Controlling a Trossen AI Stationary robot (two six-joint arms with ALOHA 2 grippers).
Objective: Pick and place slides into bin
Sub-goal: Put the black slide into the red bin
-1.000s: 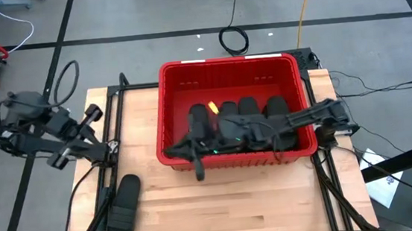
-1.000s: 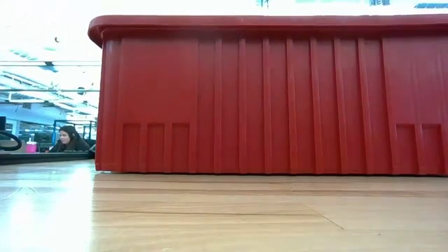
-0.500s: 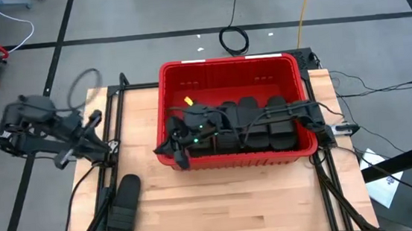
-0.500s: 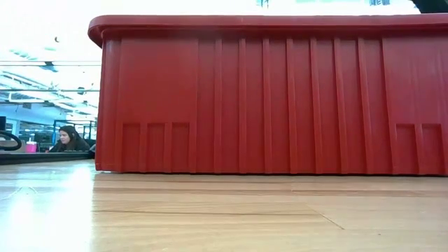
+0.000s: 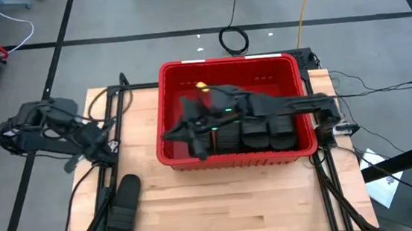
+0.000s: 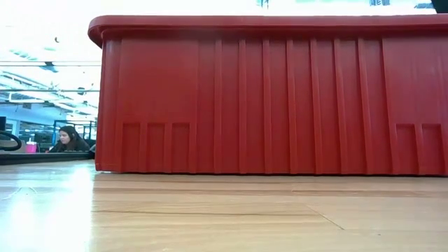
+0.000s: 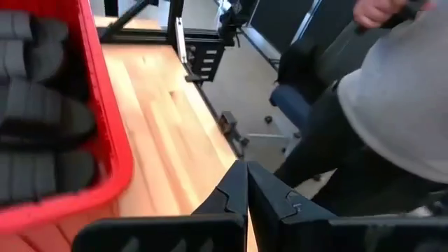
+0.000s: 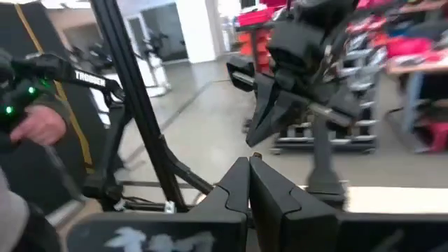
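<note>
Over at the left, the left gripper (image 7: pixel 246 168) hangs off the table's left edge, its claw pinched tight with nothing in it. On the near left of the wooden table (image 5: pixel 236 202) one black slide (image 5: pixel 122 205) lies alone, its long axis running near to far and leaning a little to the right at the far end. In the middle stands the red bin (image 5: pixel 224 61), towards the far side of the table. Inside it, the other slides (image 5: pixel 282 127) lie side by side, long axes near to far. The right arm stretches leftward across the bin, and the right gripper (image 8: pixel 248 162) is above the bin's left part, claw closed and empty. A person in a grey top (image 7: pixel 392 105) stands beside the table
</note>
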